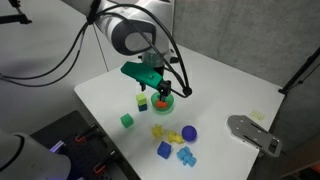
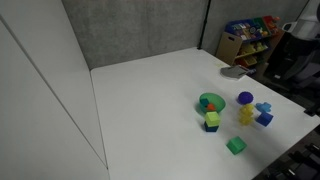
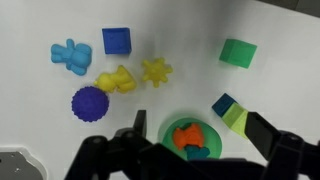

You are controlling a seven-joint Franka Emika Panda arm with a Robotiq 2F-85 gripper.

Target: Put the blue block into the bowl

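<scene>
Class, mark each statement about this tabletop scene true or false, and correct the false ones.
1. The blue block lies in the bowl. False: it sits on the table, outside the bowl.
2. An orange piece lies in the bowl. True.
3. The gripper is shut on the blue block. False: it is open and holds nothing.
4. The green cube sits on the table, apart from the bowl. True.
</scene>
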